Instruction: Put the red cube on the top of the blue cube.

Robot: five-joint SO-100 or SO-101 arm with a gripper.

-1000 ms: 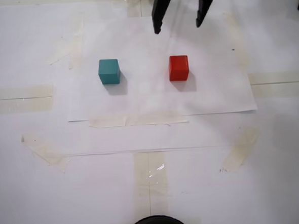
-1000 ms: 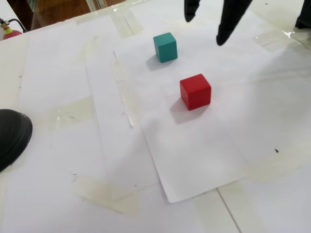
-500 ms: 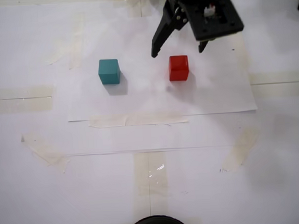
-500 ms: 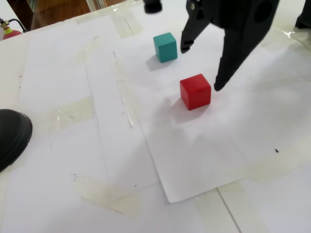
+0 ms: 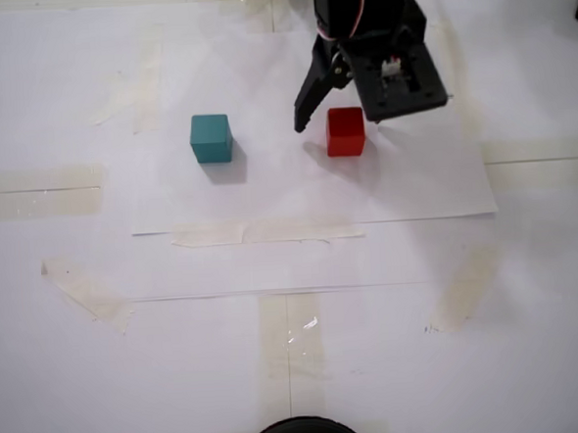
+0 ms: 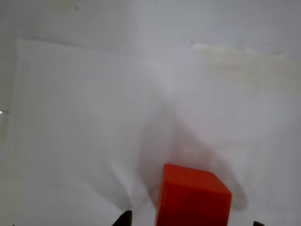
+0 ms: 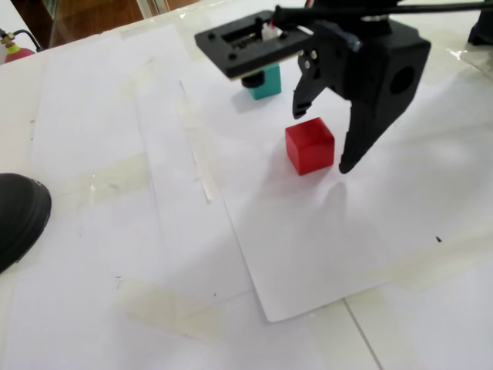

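While tool [image 7: 322, 140] hangs spread wide, red cube [image 7: 310, 146] sits between fingers, untouched; looks light, rigid, matte: pinch opposite flat sides. Blue cube [image 5: 211, 139] well aside.

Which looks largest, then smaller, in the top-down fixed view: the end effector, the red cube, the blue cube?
1. The end effector looks by far the largest, though it is raised and so nearer the camera, which enlarges it.
2. The red cube and the blue cube look alike in size; I would not rank them.
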